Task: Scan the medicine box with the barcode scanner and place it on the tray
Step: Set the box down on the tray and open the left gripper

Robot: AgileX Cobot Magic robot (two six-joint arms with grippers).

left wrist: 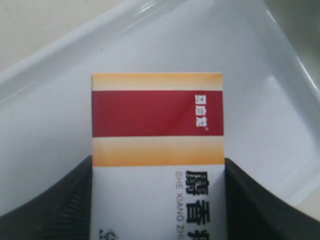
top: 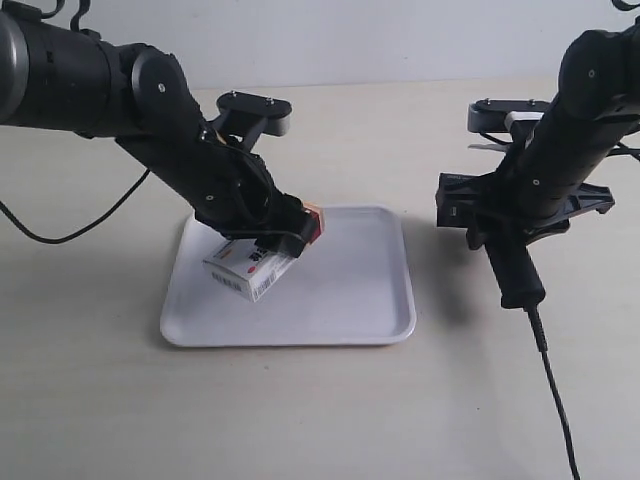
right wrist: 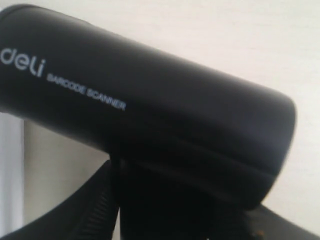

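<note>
The left gripper (top: 278,232) is largely masked in the exterior view by its own black wrist and by the small white rectangular medicine carton (top: 250,268) it carries; the fingertips cannot be made out there. The left wrist view settles the grip: two black ribbed fingers (left wrist: 60,205) press against both long sides of the carton (left wrist: 157,150), whose red and orange band points away from the camera, while its lower text is cut off by the frame edge. This arm reaches down from the exterior view's left at a steep slant, and the carton hangs tilted over the far-left part of the flat white rounded plastic tray (top: 350,300). Whether the carton's low corner touches the tray floor cannot be told.

At the exterior view's right, the other arm is bent downward, holding the black pistol-shaped barcode scanner (top: 500,235) above the bare table, well apart from the tray. The scanner's boxy head faces the tray, its handle slopes toward the viewer, and its thin black cable (top: 555,390) runs off the lower edge. The right gripper (top: 520,215) is closed around the scanner body; in the right wrist view the blurred scanner (right wrist: 145,115) fills the frame, hiding most of the ribbed fingers (right wrist: 100,205).
</note>
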